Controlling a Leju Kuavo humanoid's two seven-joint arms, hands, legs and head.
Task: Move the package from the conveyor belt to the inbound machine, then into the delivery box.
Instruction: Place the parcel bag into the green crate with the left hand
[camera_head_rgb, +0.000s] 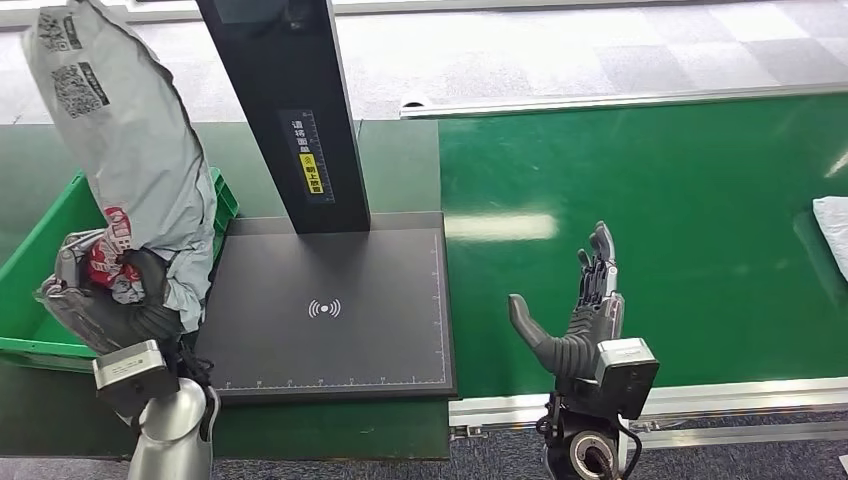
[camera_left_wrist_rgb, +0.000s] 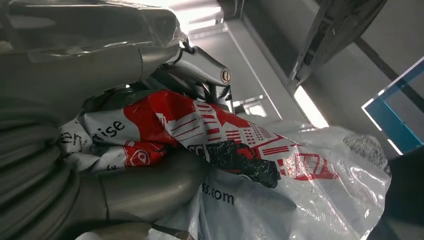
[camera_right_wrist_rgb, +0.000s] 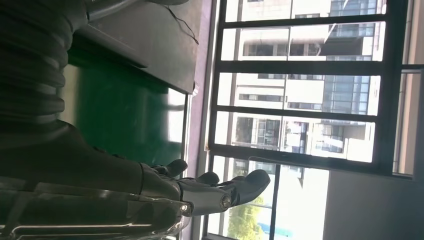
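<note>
A grey plastic mailer package (camera_head_rgb: 130, 150) with red print stands upright, gripped at its lower end by my left hand (camera_head_rgb: 110, 290). It is held over the right side of the green delivery box (camera_head_rgb: 40, 260), beside the black inbound machine platform (camera_head_rgb: 330, 310). In the left wrist view the package (camera_left_wrist_rgb: 240, 165) is crumpled between the thumb and fingers (camera_left_wrist_rgb: 150, 190). My right hand (camera_head_rgb: 585, 320) hovers open over the near edge of the green conveyor belt (camera_head_rgb: 650, 220), fingers pointing away, holding nothing. The right wrist view has that hand (camera_right_wrist_rgb: 200, 190) with fingers stretched out.
The machine's black post (camera_head_rgb: 285, 110) rises from the back of the platform. A white package (camera_head_rgb: 832, 235) lies at the belt's right edge. A metal rail (camera_head_rgb: 700, 400) borders the belt's near side, with grey floor below.
</note>
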